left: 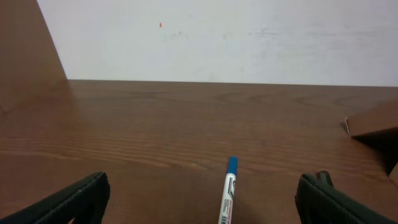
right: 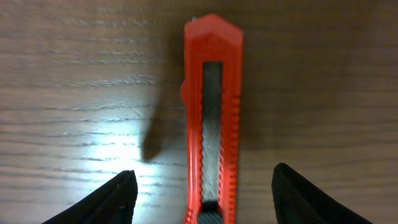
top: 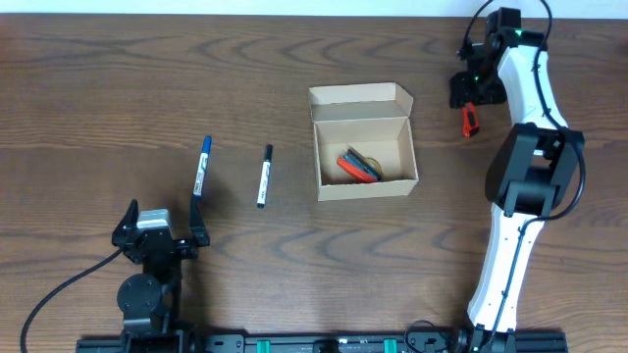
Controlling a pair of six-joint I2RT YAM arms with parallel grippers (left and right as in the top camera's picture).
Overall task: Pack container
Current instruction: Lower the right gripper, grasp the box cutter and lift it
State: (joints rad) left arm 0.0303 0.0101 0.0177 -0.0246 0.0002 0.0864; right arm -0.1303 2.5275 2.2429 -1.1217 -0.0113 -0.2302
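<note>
Over at two o'clock from the container (top: 368, 187), the right gripper (right: 204, 177) hangs above the red box cutter (right: 211, 93) with its jaws wide apart, one dark finger on each side of the handle and nothing gripped yet. To my eye this is the pick-up, and it looks well lined up: the cutter runs straight up the middle between the fingers. I'd drop straight down and pinch across the narrow ribbed body, not the tapered nose, since that hard, glossy plastic could slide off the slick wooden table (top: 118, 88). The container sits mid-table, plain tan cardboard, boxy, its lid flap folded back at twelve o'clock, and something red and dark (top: 358, 165) already lies inside; I can't tell what. At its nine o'clock lie two slim markers well apart from it, the black-capped marker (top: 264, 176) nearer, the blue marker (top: 201, 168) beyond. Down at eight o'clock the left gripper (left: 203, 183) is spread open too, holding nothing, with the blue marker's cap pointing away just ahead of it.
</note>
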